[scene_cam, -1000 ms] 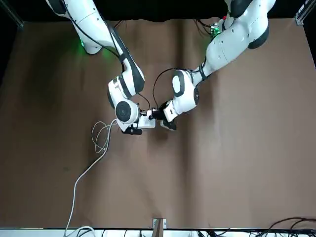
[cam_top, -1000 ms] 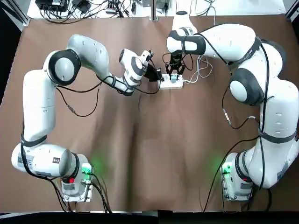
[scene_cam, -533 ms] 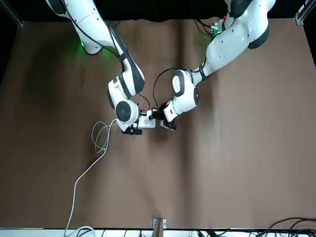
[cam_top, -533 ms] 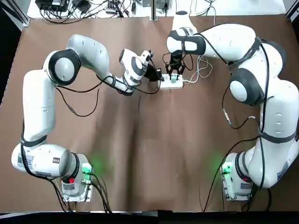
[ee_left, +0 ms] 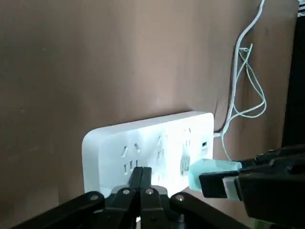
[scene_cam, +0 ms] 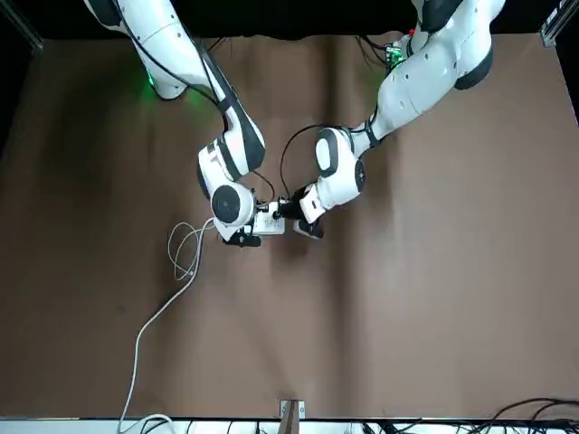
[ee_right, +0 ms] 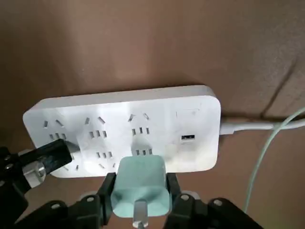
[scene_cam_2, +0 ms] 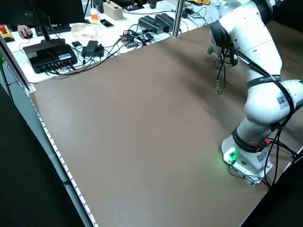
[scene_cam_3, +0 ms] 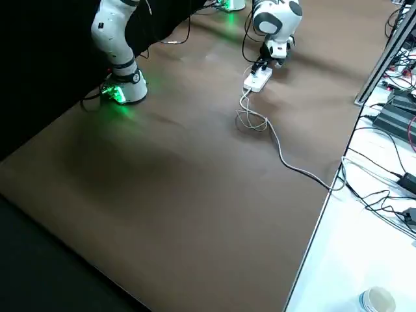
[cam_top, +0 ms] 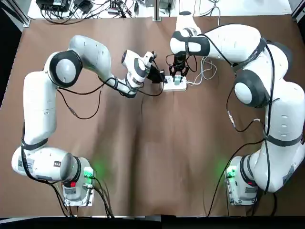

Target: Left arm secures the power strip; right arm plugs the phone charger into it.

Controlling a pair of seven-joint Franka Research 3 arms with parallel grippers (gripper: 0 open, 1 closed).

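Note:
The white power strip lies flat on the brown table, sockets up; it also shows in the front view. My left gripper is shut, its joined tips resting on one short end of the strip. My right gripper is shut on the teal phone charger, held against the strip's socket face near the end with the cord. The charger touches the strip; whether its pins are in a socket is hidden.
The strip's thick white cord runs across the table to the far edge, beside thin looped cable. A bench with cables and boxes lines that edge. A cup stands on the white side surface.

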